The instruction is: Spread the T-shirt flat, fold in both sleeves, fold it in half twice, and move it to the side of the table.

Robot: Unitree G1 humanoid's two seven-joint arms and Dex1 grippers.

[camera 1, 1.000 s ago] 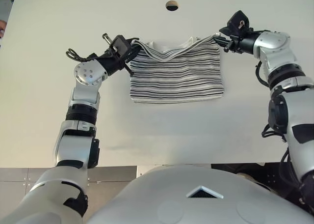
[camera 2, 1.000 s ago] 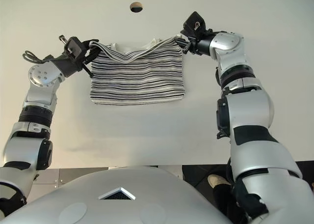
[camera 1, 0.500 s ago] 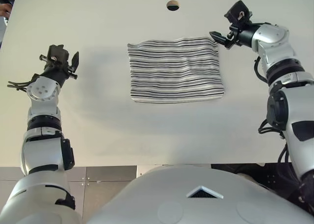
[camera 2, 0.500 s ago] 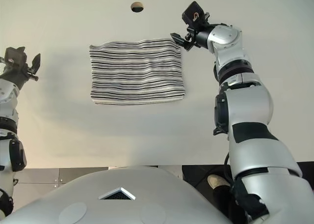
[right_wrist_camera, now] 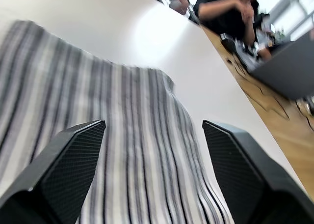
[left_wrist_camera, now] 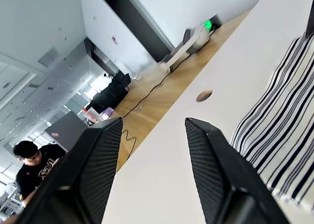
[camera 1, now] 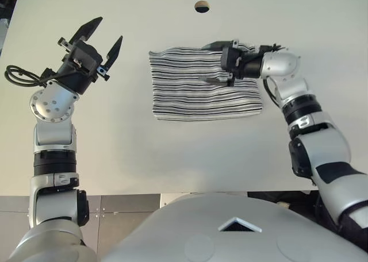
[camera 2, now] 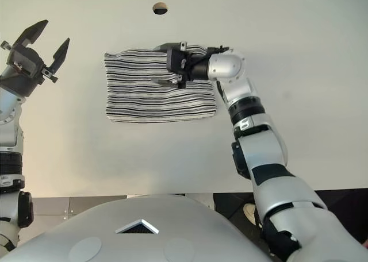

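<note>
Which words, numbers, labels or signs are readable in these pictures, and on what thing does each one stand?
None can be read.
The striped T-shirt bears only stripes.
The white table is plain.
The left gripper and the right gripper show no legible mark.
The small print in the room behind, in the left wrist view, is too blurred to read.

T-shirt [camera 1: 195, 98] lies on the tabletop [camera 1: 172, 153], centre and toward the far side. Behind it, near the far edge, there's a hole [camera 1: 202, 7]. Right gripper [camera 1: 208, 61] is over the T-shirt's far right part. Left gripper [camera 1: 108, 31] is off to the left, well apart from the T-shirt.
</note>
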